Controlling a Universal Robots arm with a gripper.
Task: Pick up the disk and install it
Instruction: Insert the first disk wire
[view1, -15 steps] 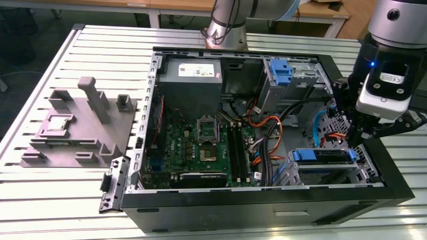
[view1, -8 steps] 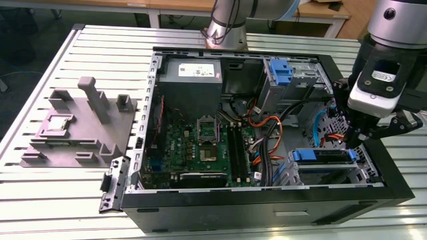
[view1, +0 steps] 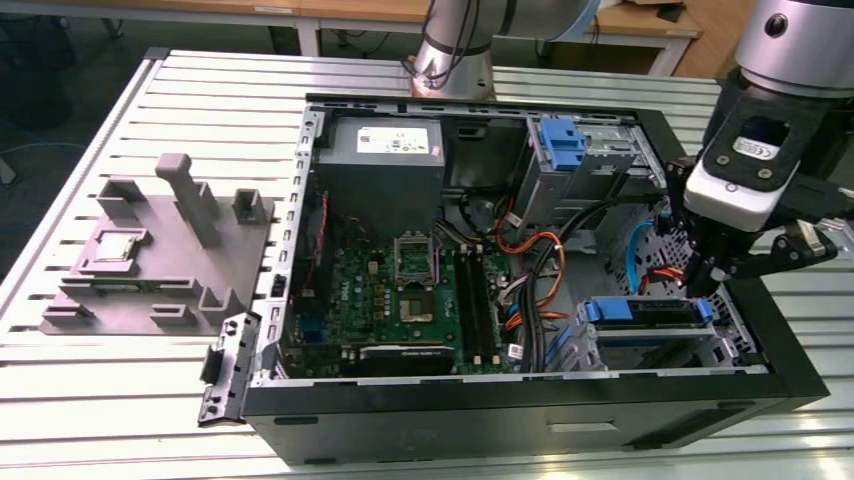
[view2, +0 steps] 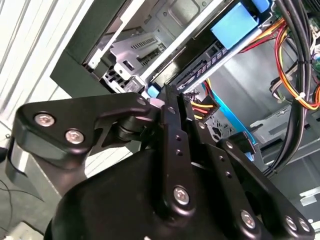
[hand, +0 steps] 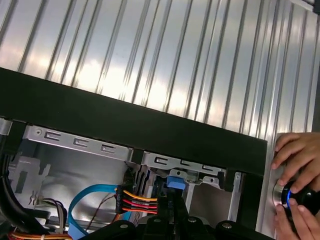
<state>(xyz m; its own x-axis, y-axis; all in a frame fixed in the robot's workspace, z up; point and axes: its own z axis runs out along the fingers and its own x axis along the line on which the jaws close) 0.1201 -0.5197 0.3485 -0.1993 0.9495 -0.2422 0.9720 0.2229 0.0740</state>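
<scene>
In the exterior view the gripper (view1: 703, 283) hangs inside the open computer case (view1: 534, 410), at the side toward the exterior view's right, just above the lower drive bay; the disk (view1: 645, 312), blue carrier frame showing, sits in that bay beside the fingertips; the fingers are nearly closed. The second wrist view gives what the exterior view cannot: the black fingers (view2: 172, 130) reach to the blue edge of the disk (view2: 235, 27) in its metal cage, with orange and red cables (view2: 295, 75) hanging close by. The first wrist view adds a person's hand (hand: 295, 185) on a round blue-lit button, outside the case wall on the ribbed metal table (hand: 165, 55); a blue data cable (hand: 87, 197) loops beside the bay. Elsewhere, the motherboard (view1: 400, 290), the power supply (view1: 387, 145) and a grey fixture block (view1: 154, 250) on the table.
</scene>
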